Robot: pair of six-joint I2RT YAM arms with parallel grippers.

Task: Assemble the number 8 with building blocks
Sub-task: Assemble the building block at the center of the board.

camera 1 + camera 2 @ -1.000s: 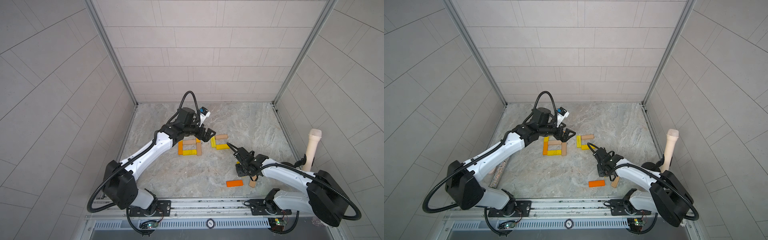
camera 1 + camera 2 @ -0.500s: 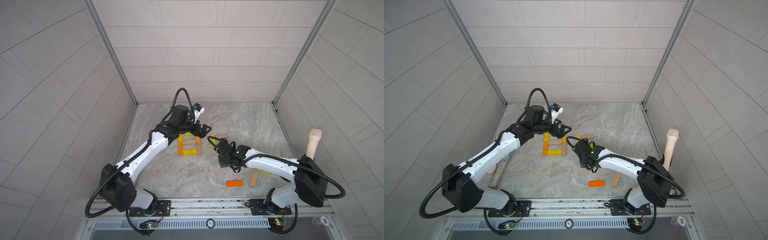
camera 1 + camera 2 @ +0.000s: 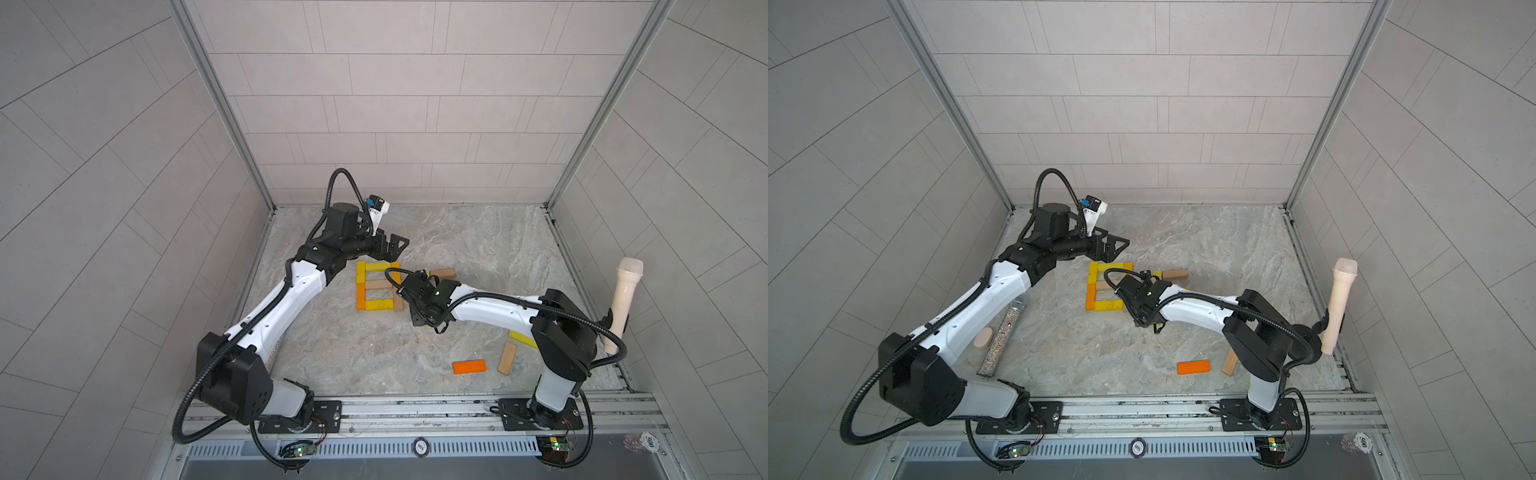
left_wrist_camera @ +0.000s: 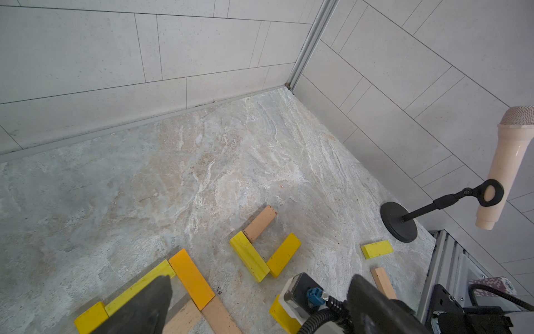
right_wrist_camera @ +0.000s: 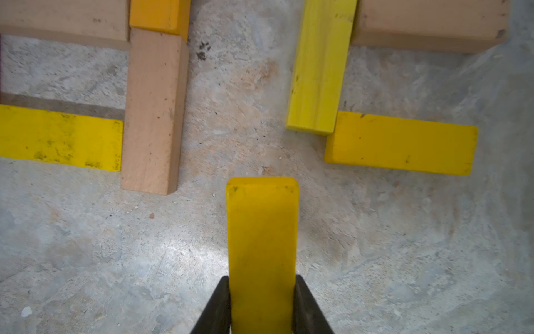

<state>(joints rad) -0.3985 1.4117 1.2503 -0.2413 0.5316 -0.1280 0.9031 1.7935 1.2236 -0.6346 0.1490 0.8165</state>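
The number 8 [image 3: 376, 285] lies flat mid-table, made of yellow, orange and tan bars around two square holes. My right gripper [image 5: 262, 282] is shut on a yellow block [image 5: 262, 231], which points into the gap between the 8's tan lower-right bar [image 5: 153, 110] and a small group of two yellow blocks [image 5: 400, 143] and a tan one [image 3: 442, 273]. In the top views its wrist [image 3: 426, 301] hides the fingers. My left gripper [image 3: 395, 245] hangs open and empty just behind the 8's top edge.
Loose blocks lie front right: an orange one [image 3: 468, 367], a tan one [image 3: 507, 358] and a yellow one [image 3: 523, 338] half under the right arm. A cream microphone [image 3: 625, 303] stands on a stand by the right wall. A glittery cylinder [image 3: 1000, 336] lies front left.
My right arm has swung left from the front right toward the 8, with the yellow block in its jaws. My left arm has pulled back from over the blocks, uncovering the 8's top.
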